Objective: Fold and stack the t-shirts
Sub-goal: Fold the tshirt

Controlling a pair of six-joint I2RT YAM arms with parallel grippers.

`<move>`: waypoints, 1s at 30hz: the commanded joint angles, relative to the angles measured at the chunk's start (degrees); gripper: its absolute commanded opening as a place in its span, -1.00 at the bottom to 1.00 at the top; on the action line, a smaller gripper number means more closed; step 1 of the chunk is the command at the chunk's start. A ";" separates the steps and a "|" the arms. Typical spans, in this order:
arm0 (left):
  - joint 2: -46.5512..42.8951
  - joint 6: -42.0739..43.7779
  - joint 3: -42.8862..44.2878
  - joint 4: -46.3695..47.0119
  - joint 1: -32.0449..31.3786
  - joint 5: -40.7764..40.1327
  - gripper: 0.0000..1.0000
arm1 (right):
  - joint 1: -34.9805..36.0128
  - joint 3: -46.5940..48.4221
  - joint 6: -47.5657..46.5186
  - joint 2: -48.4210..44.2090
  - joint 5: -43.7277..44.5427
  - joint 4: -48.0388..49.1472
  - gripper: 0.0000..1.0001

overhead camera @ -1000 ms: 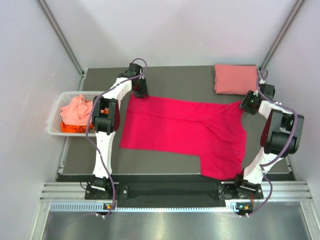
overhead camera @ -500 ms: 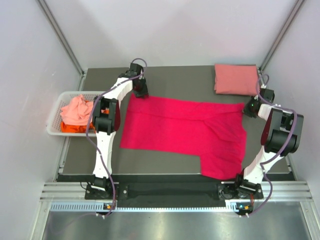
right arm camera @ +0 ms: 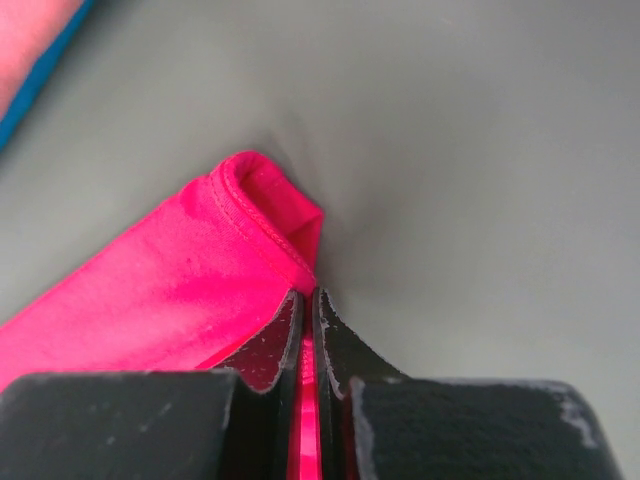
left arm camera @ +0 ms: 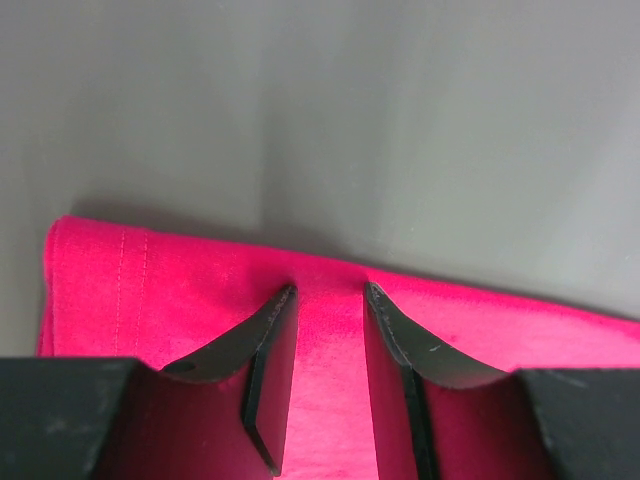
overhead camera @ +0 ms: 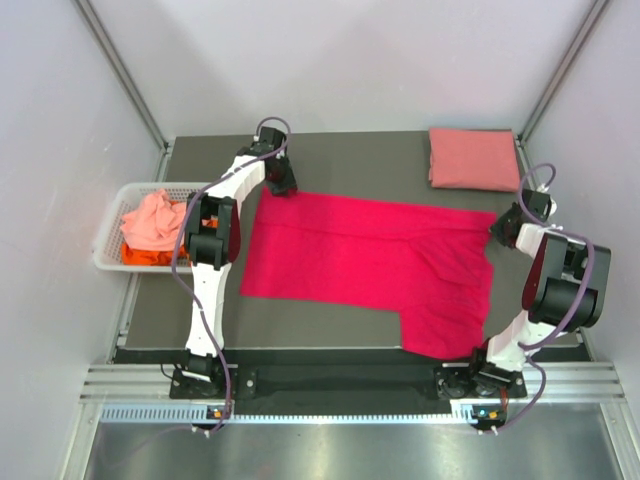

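The magenta-red t-shirt lies flat in the middle of the counter, its long axis running left to right. The right tool, apart a second ago, now pinches the shirt's far right corner and sits further right. The left tool stands half-wide over the far left hem, unmoved.

Top camera looks down from behind over the whole table; each wrist camera peers close past its fingers at the red shirt, shared by all.
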 commanded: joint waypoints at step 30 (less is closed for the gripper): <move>-37.88 -0.01 -24.56 4.21 -7.86 12.45 -0.14 | 37.56 -0.94 -2.52 -21.88 8.46 -24.80 -0.88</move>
